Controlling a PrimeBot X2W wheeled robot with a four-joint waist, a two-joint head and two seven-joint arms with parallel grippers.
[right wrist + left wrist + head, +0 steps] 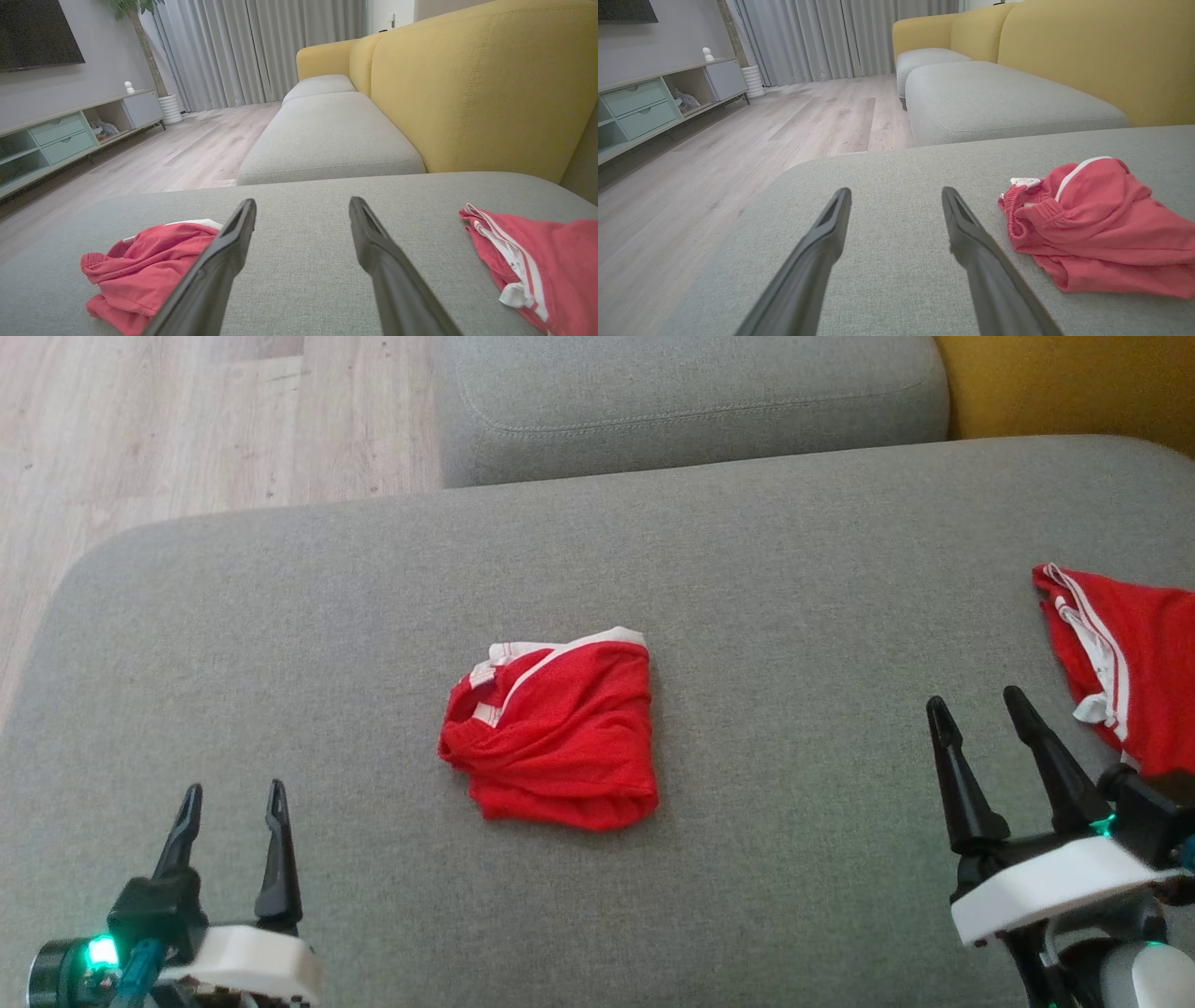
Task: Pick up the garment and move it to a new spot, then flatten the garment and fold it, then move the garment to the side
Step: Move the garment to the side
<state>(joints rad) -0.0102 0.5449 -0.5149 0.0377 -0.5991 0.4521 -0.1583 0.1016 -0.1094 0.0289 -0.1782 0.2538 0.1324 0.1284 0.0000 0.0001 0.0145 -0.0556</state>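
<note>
Garment (558, 737) is seen bunched in the middle of the sofa seat (747, 569), white trim along the far edge, no clear long axis. Left gripper (234, 789) and right gripper (975, 697) are held wide, empty.

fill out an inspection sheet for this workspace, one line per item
surface: grey cushion, woven fabric, two garments lying on it
job's things: red garment with white trim, crumpled, mid-cushion, not held
clutter: second red garment with white stripes at the cushion's right edge, apart from the first
tools: left tool and right tool both open and empty, one on either side of the crumpled garment
cables: teal lead at the left tool's base
surroundings: wood floor, yellow sofa back, curtains, low cabinet
</note>
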